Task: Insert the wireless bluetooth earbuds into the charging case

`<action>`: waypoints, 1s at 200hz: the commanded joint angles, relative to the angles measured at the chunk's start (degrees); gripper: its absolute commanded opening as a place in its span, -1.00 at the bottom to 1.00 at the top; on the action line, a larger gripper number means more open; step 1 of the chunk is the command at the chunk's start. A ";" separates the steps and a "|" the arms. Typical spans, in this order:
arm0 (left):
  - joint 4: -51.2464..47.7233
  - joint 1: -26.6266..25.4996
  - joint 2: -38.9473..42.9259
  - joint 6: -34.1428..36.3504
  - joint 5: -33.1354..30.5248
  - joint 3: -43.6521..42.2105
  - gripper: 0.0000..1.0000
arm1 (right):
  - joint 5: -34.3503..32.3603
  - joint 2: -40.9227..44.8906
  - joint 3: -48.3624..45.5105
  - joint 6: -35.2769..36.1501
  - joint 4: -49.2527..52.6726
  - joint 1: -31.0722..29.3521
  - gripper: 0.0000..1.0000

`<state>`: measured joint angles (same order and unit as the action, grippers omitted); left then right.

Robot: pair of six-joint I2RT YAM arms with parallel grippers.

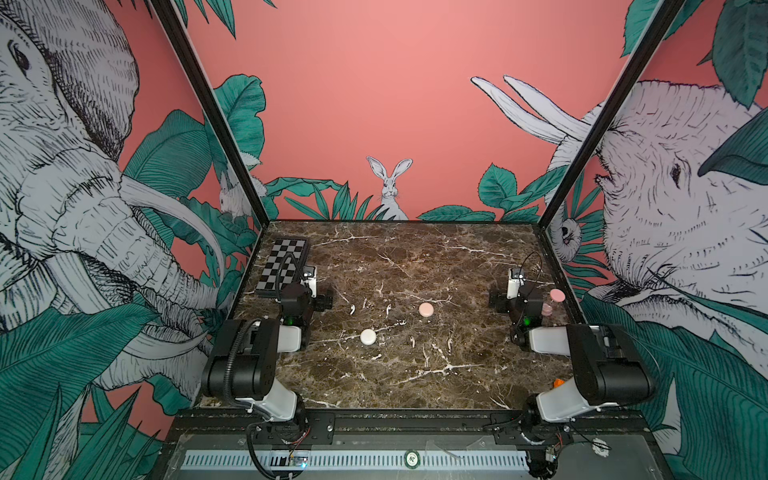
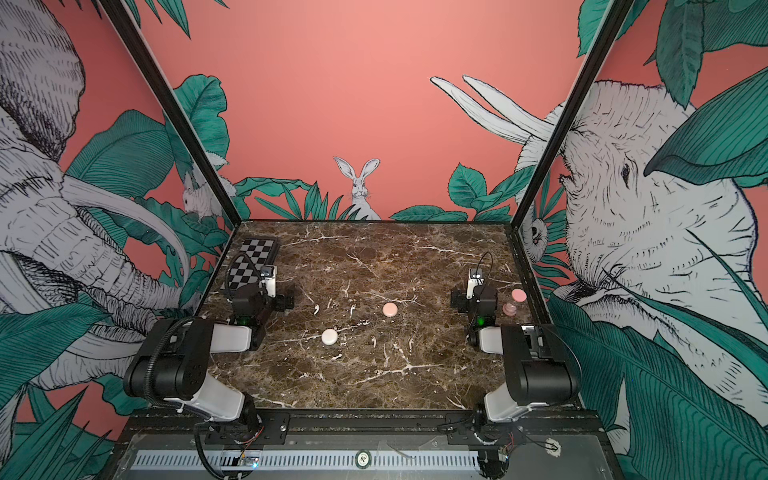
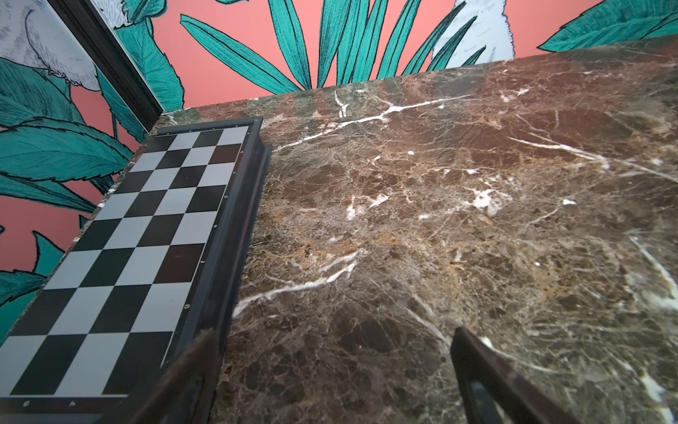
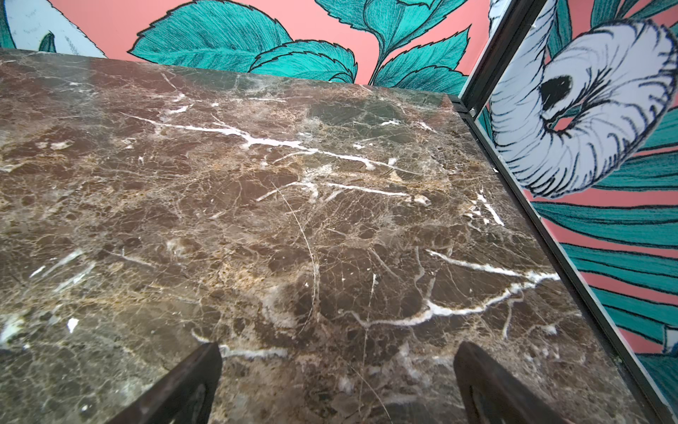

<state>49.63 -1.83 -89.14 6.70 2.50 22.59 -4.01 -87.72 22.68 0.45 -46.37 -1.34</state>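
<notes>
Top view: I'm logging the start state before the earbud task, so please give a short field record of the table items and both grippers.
Surface: brown marble table
Earbuds: four tiny whitish stemmed earbuds, loose on the marble, apart from both cases
Cases: white round puck-like case, closed; pink round puck-like case, closed
Other: black-and-white chessboard, far left corner; pink round pieces beside the right arm, unclear
Left gripper: open, empty
Right gripper: open, empty
</notes>
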 commanded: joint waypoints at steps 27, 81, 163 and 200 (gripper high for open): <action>0.29 0.25 0.20 0.52 0.31 0.97 0.98 | 0.16 0.13 0.88 0.28 -1.15 0.10 0.96; 0.22 0.25 0.29 0.55 0.26 0.96 0.98 | 0.16 0.18 0.88 0.31 -1.14 0.06 0.96; -10.55 0.17 6.50 -1.24 -4.69 3.84 0.98 | -1.71 11.38 4.70 0.64 13.88 -0.86 0.96; -22.46 0.23 19.45 -9.59 -11.47 7.82 0.98 | -14.24 28.54 7.84 -19.13 25.06 -2.80 0.96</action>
<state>37.10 -1.83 -78.98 4.60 -2.28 26.33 -8.58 -67.96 26.72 -3.77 -30.96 -3.36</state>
